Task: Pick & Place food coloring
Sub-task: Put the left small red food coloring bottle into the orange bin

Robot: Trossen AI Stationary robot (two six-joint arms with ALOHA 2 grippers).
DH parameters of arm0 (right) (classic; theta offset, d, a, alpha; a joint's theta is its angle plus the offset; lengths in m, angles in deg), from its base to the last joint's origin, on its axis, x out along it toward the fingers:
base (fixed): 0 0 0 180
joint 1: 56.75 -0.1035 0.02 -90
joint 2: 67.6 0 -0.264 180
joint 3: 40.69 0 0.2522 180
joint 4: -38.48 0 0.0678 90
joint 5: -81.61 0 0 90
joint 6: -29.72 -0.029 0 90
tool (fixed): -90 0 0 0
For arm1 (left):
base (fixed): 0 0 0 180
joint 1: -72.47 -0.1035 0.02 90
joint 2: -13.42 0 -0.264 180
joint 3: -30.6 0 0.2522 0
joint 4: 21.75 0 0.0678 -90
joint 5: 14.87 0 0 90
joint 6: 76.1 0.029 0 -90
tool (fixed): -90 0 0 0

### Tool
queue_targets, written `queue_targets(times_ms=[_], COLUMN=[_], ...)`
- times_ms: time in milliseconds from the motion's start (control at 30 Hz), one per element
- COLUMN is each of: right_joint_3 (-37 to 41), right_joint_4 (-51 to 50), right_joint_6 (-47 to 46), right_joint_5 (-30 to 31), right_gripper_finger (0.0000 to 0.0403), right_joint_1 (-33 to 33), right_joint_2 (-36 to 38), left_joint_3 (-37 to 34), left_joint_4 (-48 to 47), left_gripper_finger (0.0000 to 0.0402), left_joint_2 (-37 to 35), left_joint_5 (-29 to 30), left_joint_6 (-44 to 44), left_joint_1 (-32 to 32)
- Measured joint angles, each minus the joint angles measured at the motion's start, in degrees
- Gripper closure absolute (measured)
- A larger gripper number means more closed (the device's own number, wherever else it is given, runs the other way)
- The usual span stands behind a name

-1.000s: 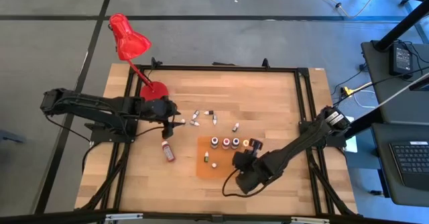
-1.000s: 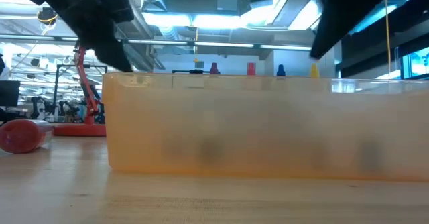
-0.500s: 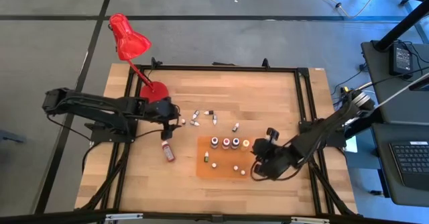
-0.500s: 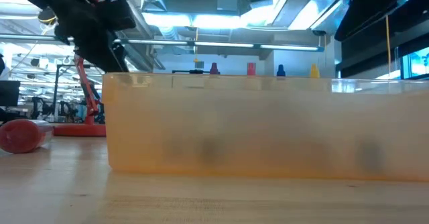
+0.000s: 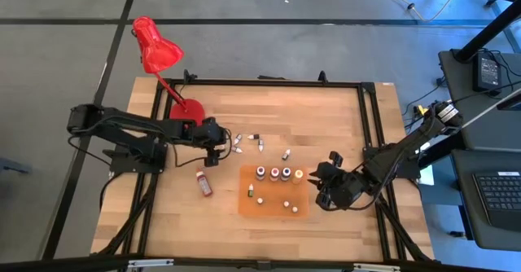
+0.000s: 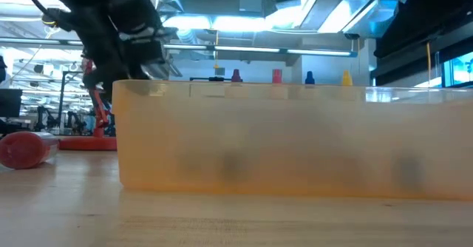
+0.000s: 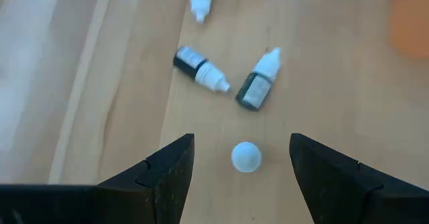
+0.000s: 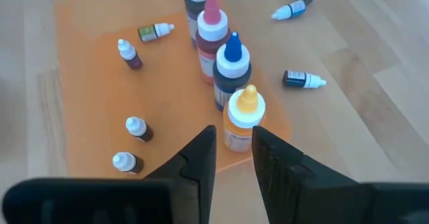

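Note:
Several food coloring bottles stand or lie about the orange mat (image 5: 273, 203). A row of taller ones (image 5: 279, 173) stands at its far edge, capped purple, pink, blue and yellow (image 8: 242, 120). Tiny droppers (image 8: 137, 128) sit on the mat. Others (image 5: 260, 146) lie on the bare wood beyond it. My left gripper (image 7: 241, 143) is open and slants down over an upright white-capped dropper (image 7: 247, 157), one finger on each side, not touching; two droppers (image 7: 201, 68) lie just past it. My right gripper (image 8: 234, 150) is partly open beside the mat's right edge, holding nothing.
A red desk lamp stands on its base (image 5: 186, 109) at the far left, close behind my left arm. A red bottle (image 5: 203, 182) lies left of the mat. In the low view the mat's near edge (image 6: 295, 140) blocks most of the table.
My left gripper has gone down and toward the table's right, closing in on the loose droppers, and stays open. My right gripper, partly open throughout, has drawn back off the mat toward the table's right edge.

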Motion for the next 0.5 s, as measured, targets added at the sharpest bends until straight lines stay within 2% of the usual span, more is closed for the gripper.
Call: queue_targets(times_ms=[233, 500], right_joint_3=[0.05, 0.05], right_joint_4=[0.31, 0.29], right_joint_6=[-0.11, -0.1], right_joint_5=[0.0, 0.0], right_gripper_finger=[0.0303, 0.0303], right_joint_1=[0.0, 0.0], right_joint_2=[0.0, 0.0], left_joint_3=[0.0, 0.0], left_joint_4=[0.16, 0.61], left_gripper_finger=[0.0172, 0.0237], left_joint_2=[4.67, 5.8], left_joint_5=[-1.12, -2.15], left_joint_6=[-0.13, -0.13], left_joint_1=[-1.24, -1.11])
